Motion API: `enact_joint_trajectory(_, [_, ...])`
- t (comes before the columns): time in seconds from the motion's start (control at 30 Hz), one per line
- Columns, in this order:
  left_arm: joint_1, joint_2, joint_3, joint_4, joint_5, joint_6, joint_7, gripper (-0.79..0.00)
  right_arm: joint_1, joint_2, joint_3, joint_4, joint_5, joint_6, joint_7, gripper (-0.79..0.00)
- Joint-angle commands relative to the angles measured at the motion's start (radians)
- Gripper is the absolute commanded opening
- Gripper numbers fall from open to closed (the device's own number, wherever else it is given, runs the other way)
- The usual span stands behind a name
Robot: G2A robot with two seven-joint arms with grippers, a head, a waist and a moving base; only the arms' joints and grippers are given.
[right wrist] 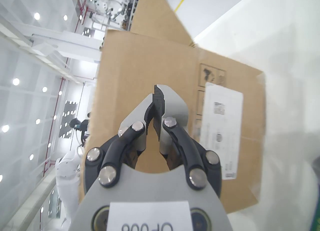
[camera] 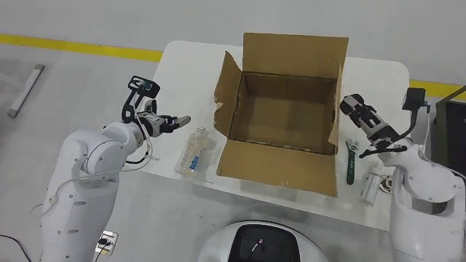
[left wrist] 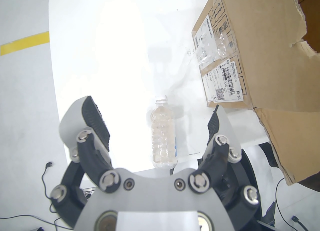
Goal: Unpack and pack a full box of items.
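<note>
Noting white tabletop (camera: 189,65) on grey floor, yellow line (camera: 73,46) beyond. Open cardboard box (camera: 280,161) at centre, flaps up. Clear bottle (camera: 192,151) lying just left of box. Left hand (camera: 182,121) spread wide, empty, near bottle. Right hand (right wrist: 158,97) pressed together, empty, close to box's right wall; contact unclear. Green-handled tool (camera: 351,161) and small white items (camera: 373,185) beside right arm, hard to identify.

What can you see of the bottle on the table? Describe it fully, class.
The bottle is clear, ribbed plastic with a white cap and a partly blue label. It lies on its side on the white table, near the front edge, cap pointing away from the robot. It sits beside the box, apart from it. The open left claw is near, not touching.
</note>
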Motion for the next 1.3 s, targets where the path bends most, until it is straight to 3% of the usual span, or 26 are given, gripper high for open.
enact_joint_trajectory(0.0, [0.0, 0.0, 0.0, 0.0, 0.0, 0.0, 0.0, 0.0, 0.001, 0.006, -0.039, -0.009, -0.066, -0.019, 0.044, -0.785])
enact_joint_trajectory(0.07, [0.0, 0.0, 0.0, 0.0, 0.0, 0.0, 0.0, 0.0, 0.011, 0.015, -0.084, -0.023, -0.188, -0.013, 0.097, -0.785])
enact_joint_trajectory(0.2, [0.0, 0.0, 0.0, 0.0, 0.0, 0.0, 0.0, 0.0, 0.027, 0.024, -0.148, -0.029, -0.29, 0.016, 0.139, -0.785])
enact_joint_trajectory(0.33, [0.002, 0.0, 0.001, -0.001, -0.002, -0.001, 0.008, 0.0, 0.034, 0.03, -0.179, -0.036, -0.319, 0.035, 0.149, -0.785])
enact_joint_trajectory(0.43, [0.01, 0.0, 0.011, -0.005, 0.003, -0.031, 0.077, 0.0, 0.035, 0.034, -0.184, -0.039, -0.308, 0.044, 0.146, -0.785])
enact_joint_trajectory(0.47, [0.007, 0.0, 0.018, -0.001, 0.002, -0.046, 0.102, -0.413, 0.036, 0.036, -0.181, -0.04, -0.297, 0.05, 0.141, -0.785])
enact_joint_trajectory(0.5, [0.002, 0.0, 0.025, 0.007, 0.004, -0.058, 0.125, -0.702, 0.035, 0.037, -0.177, -0.041, -0.285, 0.054, 0.138, -0.785])
enact_joint_trajectory(0.53, [-0.006, 0.0, 0.036, 0.015, 0.015, -0.073, 0.15, -0.785, 0.034, 0.038, -0.171, -0.044, -0.27, 0.06, 0.136, -0.785])
enact_joint_trajectory(0.97, [-0.168, -0.029, 0.237, 0.192, 0.012, -0.243, 0.425, -0.785, -0.03, 0.062, -0.052, -0.126, -0.191, 0.074, 0.075, -0.785])
enact_joint_trajectory(1.27, [-0.244, -0.049, 0.345, 0.27, -0.038, -0.333, 0.47, -0.785, -0.061, 0.075, 0.084, -0.086, -0.102, 0.11, -0.052, -0.785])
